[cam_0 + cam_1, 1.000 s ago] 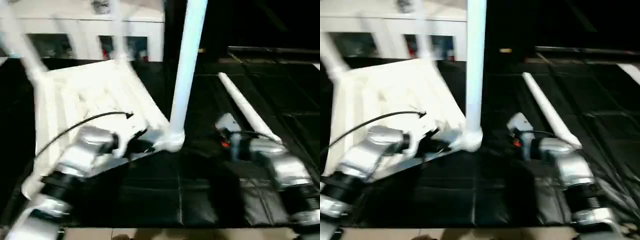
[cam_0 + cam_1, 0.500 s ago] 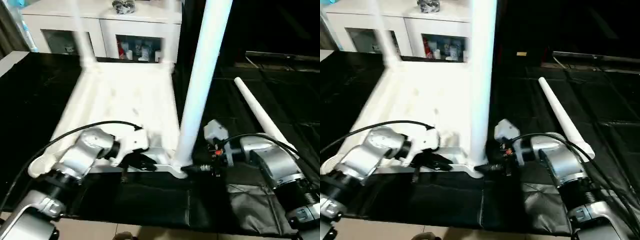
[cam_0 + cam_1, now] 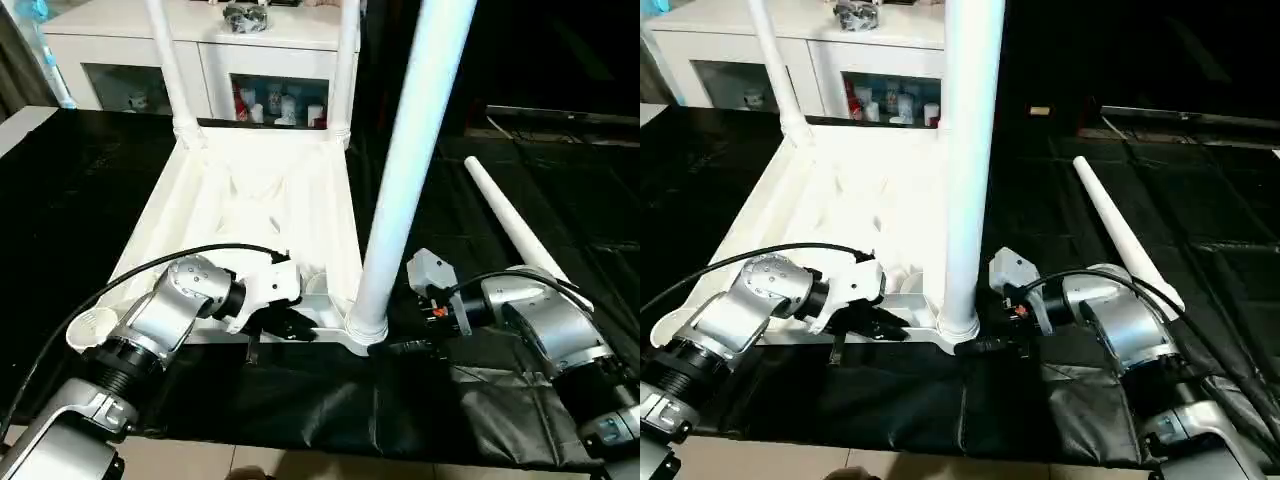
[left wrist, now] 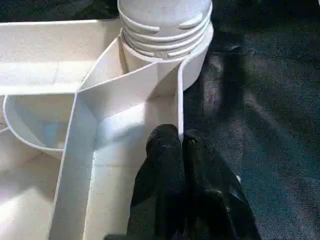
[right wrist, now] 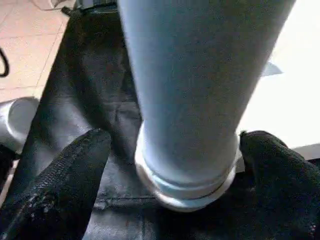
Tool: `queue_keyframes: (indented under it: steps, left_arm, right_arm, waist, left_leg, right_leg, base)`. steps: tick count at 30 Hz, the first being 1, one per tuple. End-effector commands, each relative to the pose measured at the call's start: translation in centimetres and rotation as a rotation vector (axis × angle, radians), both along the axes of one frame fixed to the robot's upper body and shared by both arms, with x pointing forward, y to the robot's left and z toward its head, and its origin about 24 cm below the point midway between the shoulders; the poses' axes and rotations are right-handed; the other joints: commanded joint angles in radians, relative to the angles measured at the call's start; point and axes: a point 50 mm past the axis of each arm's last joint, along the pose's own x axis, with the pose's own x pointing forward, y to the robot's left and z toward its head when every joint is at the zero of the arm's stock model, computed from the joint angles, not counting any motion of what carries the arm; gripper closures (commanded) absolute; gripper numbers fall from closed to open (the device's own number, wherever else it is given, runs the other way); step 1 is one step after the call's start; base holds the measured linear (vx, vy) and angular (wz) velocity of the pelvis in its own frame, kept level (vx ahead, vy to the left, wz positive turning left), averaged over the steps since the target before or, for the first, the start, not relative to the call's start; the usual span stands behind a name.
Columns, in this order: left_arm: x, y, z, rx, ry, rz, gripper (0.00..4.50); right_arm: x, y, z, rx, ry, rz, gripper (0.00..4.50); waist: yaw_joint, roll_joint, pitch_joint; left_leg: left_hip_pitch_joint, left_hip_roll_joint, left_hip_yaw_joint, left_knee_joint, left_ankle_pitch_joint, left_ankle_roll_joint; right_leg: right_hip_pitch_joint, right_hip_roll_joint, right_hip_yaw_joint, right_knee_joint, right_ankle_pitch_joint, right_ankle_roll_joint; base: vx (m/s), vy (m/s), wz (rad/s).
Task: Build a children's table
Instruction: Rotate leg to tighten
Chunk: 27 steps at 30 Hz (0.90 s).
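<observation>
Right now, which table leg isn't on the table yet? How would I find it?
Find the white table top lying upside down on the black mat. Three legs stand up from its corners, the nearest leg between the right gripper's open fingers. To its right, the loose leg lies flat on the mat, the one not standing.

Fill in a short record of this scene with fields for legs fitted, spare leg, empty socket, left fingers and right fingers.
legs fitted: three upright in the tabletop, including the near leg
spare leg: lying on the black mat
empty socket: near-left corner
left fingers: shut on the tabletop's near rim
right fingers: open, either side of the near leg's base
</observation>
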Motion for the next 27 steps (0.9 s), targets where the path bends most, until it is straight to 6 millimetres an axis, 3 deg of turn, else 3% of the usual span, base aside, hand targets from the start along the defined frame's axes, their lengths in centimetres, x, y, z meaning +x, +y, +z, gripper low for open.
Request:
queue_keyframes:
  steps: [1,19,27]
  left_arm:
    - [0.1,0.0,-0.3,0.04,-0.008,-0.003,4.5]
    - [0.4,0.2,-0.4,0.053,-0.016,-0.01,4.5]
    - [0.4,0.2,-0.4,0.052,-0.017,-0.006,4.5]
  right_arm:
    - [0.3,0.0,0.3,-0.008,-0.006,-0.001,0.25]
    - [0.8,0.9,-0.4,-0.016,-0.004,-0.016,1.7]
    - [0.6,1.1,-0.7,-0.003,0.005,-0.014,1.76]
  waist:
    - [-0.012,-0.003,-0.064]
    - [-0.02,-0.001,-0.061]
    - [-0.031,-0.001,-0.058]
  left_leg:
    - [0.018,0.051,-0.02,-0.072,-0.249,0.025]
    - [0.024,0.049,-0.022,-0.074,-0.285,0.017]
    - [0.026,0.047,-0.025,-0.074,-0.317,0.013]
  right_leg:
    - [0.037,-0.098,0.062,-0.096,-0.459,-0.102]
    - [0.034,-0.099,0.06,-0.102,-0.498,-0.098]
    - [0.032,-0.1,0.056,-0.111,-0.561,-0.079]
  base:
    - [0.0,0.0,0.0]
    - [0.0,0.0,0.0]
    - [0.0,0.0,0.0]
